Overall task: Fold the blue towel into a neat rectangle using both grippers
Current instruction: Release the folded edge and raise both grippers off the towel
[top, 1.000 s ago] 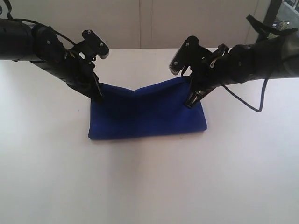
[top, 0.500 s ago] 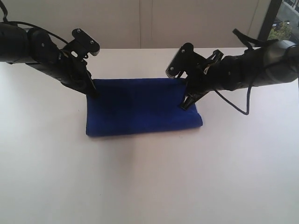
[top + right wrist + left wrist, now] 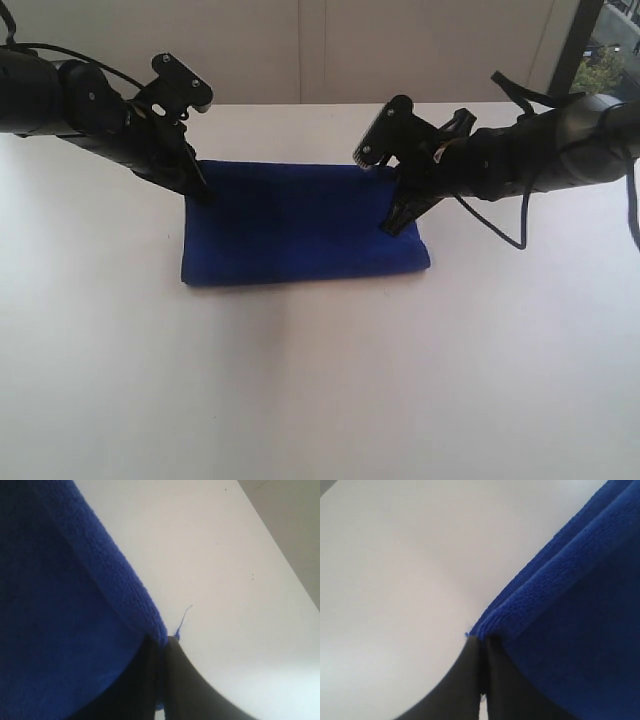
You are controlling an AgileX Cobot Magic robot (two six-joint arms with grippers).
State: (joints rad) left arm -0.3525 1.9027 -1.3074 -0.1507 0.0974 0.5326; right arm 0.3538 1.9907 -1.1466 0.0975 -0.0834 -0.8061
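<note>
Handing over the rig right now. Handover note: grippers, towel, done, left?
Left gripper: shut on the blue towel's far left corner.
Right gripper: shut on its far right corner.
Towel: on the white table, folded double into a band, far edge straight between the grippers.
Done: first fold, by the look of it.
Left: set the held edge down, release, probably one more fold.

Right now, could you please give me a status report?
Left gripper and right gripper: jaws shut on blue towel corners. Towel folded double. Nothing in the way.
</note>
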